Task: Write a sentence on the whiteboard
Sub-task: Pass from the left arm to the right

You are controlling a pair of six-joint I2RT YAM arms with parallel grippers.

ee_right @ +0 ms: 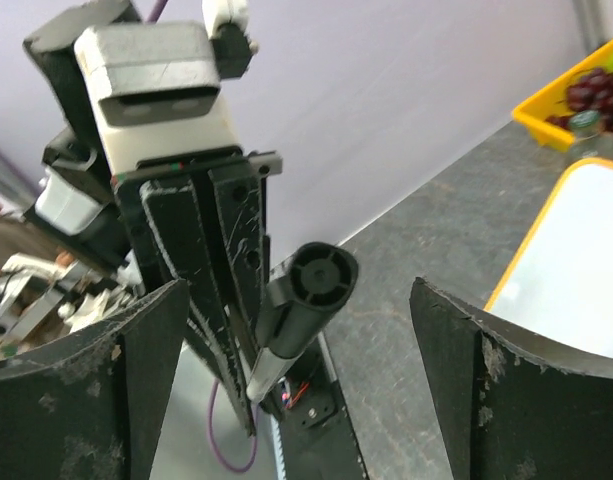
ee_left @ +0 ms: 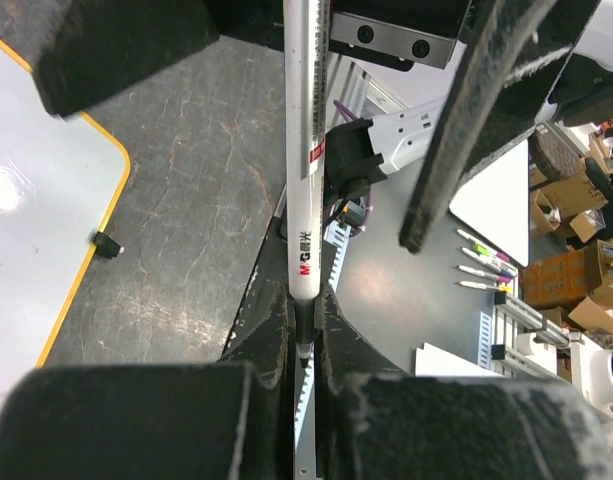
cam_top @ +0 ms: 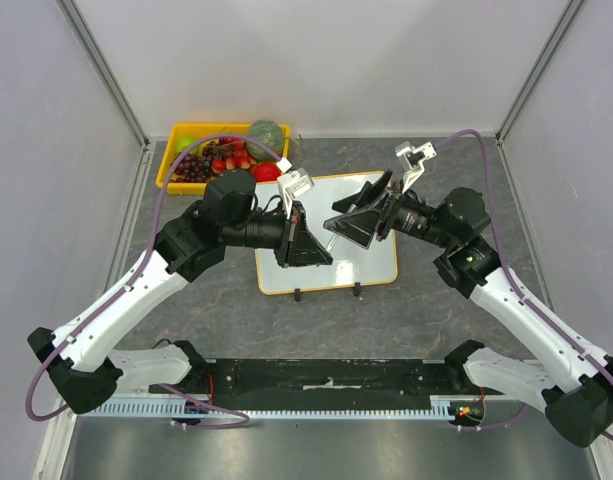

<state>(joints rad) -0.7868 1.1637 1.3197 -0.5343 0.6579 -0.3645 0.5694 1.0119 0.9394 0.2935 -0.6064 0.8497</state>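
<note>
The left pincer [ee_left: 304, 335] is pressed together on the pen [ee_left: 304, 180], pinching it near its thin black end, and the long white body sticks straight out past its fingers. The right pincer [ee_right: 296, 300] is spread wide, with one finger on each side of the pen's round black end and not touching it. Both arms hang in the air over the board [cam_top: 376, 262], which lies flat on the bench [cam_top: 466, 300], in the middle and a bit far from the arm bases. The parts of the board that show are white and bare, so I think no word of the sentence is written yet. The job now looks like getting the pen ready in one pincer. To do it well, the right pincer should close squarely on the pen's black end, so that its fingers do not knock the pen crooked. The left pincer should keep its tight pinch until then, because a pen that slips will write wobbly. I cannot tell if the cap is on, or which end writes, so that needs a look first. Then the right arm should tip the pen down and start near the board's far left corner, with light pressure. It should stay away from the fruit tray [cam_top: 176, 160] at the far left.
</note>
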